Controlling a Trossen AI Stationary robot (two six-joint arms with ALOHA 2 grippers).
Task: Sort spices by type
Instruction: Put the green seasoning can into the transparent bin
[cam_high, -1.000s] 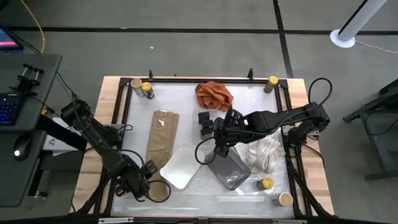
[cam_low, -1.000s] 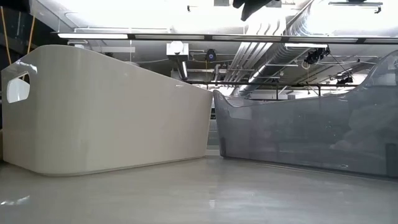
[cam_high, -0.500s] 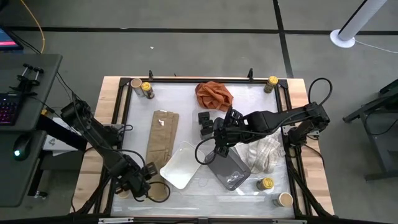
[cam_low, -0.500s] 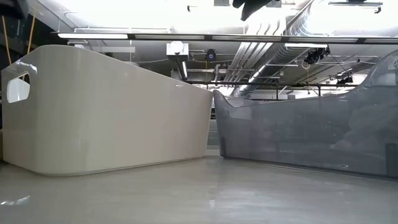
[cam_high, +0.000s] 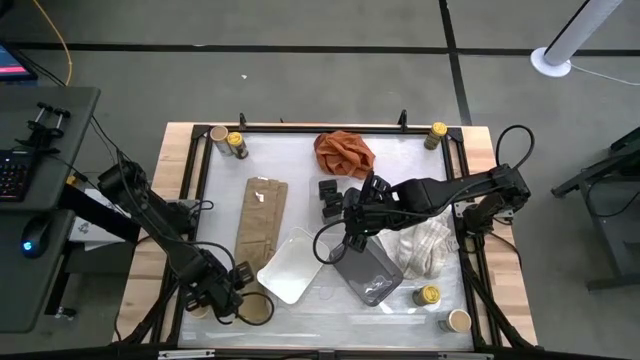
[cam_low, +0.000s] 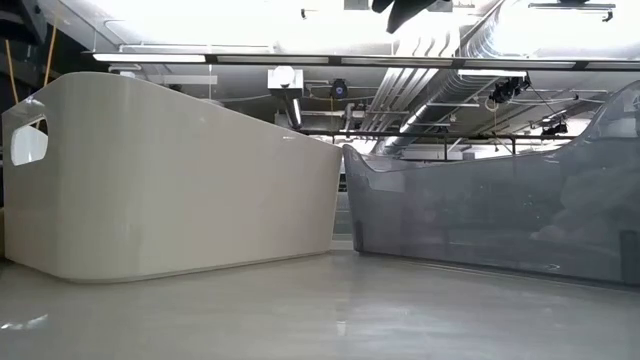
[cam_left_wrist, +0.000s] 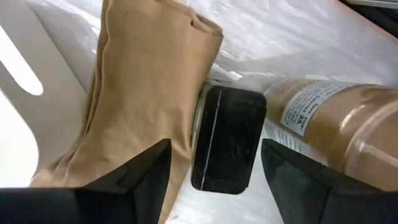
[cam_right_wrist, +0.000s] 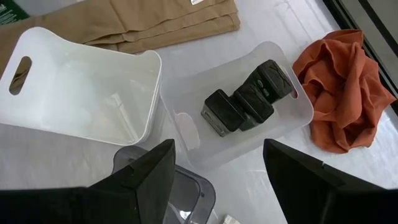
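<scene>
A jar stands upright just beyond the left gripper (cam_left_wrist: 214, 180), touching a dark lid-like cap (cam_left_wrist: 227, 140) that sits between the spread fingers (cam_left_wrist: 140, 180); its clear wall and paper label look smooth and probably slippery, the contents a light powder, so it should be light but apt to tip; the round body across its middle seems the surest place to take hold. Beside one finger lies a folded tan cloth (cam_left_wrist: 143, 93), soft and likely to drag if caught.

The right gripper (cam_right_wrist: 214, 180) hangs with its fingers (cam_right_wrist: 146, 177) wide apart and holding nothing; ahead of them three black boxes (cam_right_wrist: 247, 96) lie together in a clear tray (cam_right_wrist: 186, 130), stiff, flat-sided and small, best pinched across the narrow faces. A white tray (cam_right_wrist: 81, 87) stands beside that one, a grey tray (cam_right_wrist: 193, 193) between the fingers, and an orange cloth (cam_right_wrist: 339, 87) well beyond.

In the high view, jars stand at the table (cam_high: 300, 150) corners: two at the far left (cam_high: 227, 141), one at the far right (cam_high: 437, 133), two at the near right (cam_high: 440, 306).

The left gripper itself (cam_high: 222, 297) hides its jar from above; the low view shows only tray walls; the cap's colour is black.
</scene>
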